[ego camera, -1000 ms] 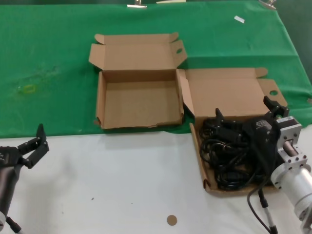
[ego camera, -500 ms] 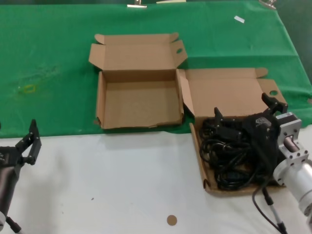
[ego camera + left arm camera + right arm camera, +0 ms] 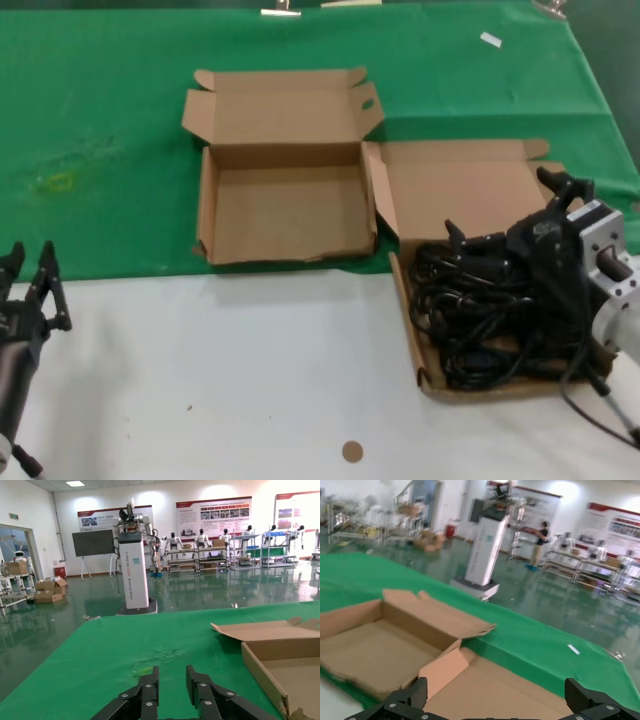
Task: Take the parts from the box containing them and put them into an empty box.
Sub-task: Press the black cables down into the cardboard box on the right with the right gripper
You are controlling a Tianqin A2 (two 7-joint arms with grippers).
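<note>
Parts [image 3: 480,320] tangled in box containing them [image 3: 470,190]; right gripper [image 3: 520,215] spread wide above, grasping nothing. Empty box [image 3: 285,210] adjacent. Left gripper [image 3: 28,262] idle, fingers slightly apart.

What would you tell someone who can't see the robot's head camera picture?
The right gripper, fingers spread, reaches over tangled black power cords in a cardboard box. An empty box sits open on green cloth; the left gripper waits apart.
</note>
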